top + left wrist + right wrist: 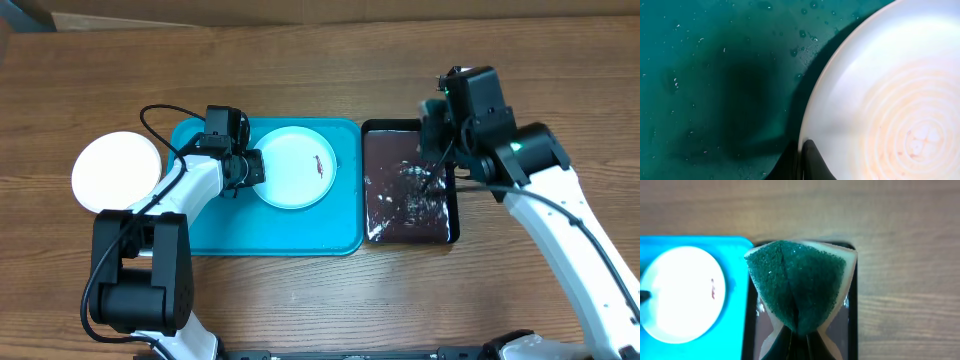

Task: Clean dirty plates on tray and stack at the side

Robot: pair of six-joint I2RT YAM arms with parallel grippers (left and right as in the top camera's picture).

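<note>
A white plate (pixel 293 168) with a small reddish stain lies on the turquoise tray (pixel 210 225). My left gripper (pixel 252 168) is shut on this plate's left rim; in the left wrist view the fingers (pixel 802 155) pinch the rim of the plate (pixel 890 100). Another white plate (pixel 117 172) lies on the table left of the tray. My right gripper (pixel 432 135) is shut on a folded green sponge (pixel 797 282) above the black tray (pixel 410 195). The right wrist view also shows the stained plate (pixel 682 292). A third plate is not in view.
The black tray holds wet, soapy water. It sits against the right side of the turquoise tray (pixel 737 330). Bare wooden table (pixel 400 300) surrounds both trays.
</note>
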